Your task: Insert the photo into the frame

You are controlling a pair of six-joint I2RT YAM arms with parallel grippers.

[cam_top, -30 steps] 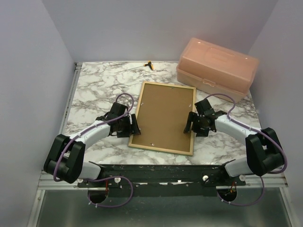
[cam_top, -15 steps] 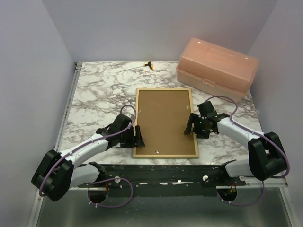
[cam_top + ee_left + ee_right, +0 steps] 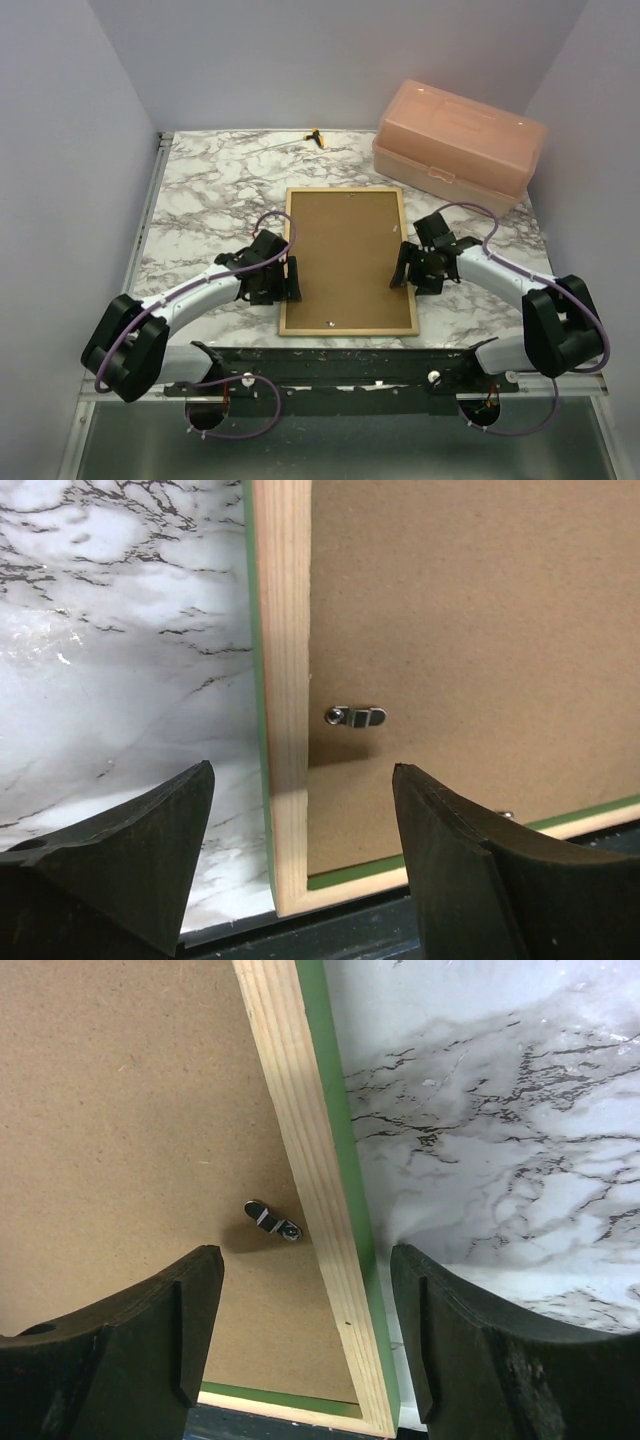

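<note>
No text, label, brand, number or sign can be read in any view. The frame [image 3: 348, 330], its brown panel [image 3: 348, 260], the pink box [image 3: 455, 140] and the marbled tabletop [image 3: 215, 190] show only plain, unlettered surfaces.

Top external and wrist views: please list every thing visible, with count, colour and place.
frame: one, bare wood, green edge, table centre
backing panel: one, brown, inside frame
turn clips: at least four seen, metal, on panel
box: one, pale pink, far right
small object: one, yellow-black, far edge
table: one, marbled white-grey
left gripper: one, black, open over left rail
right gripper: one, black, open over right rail
</note>
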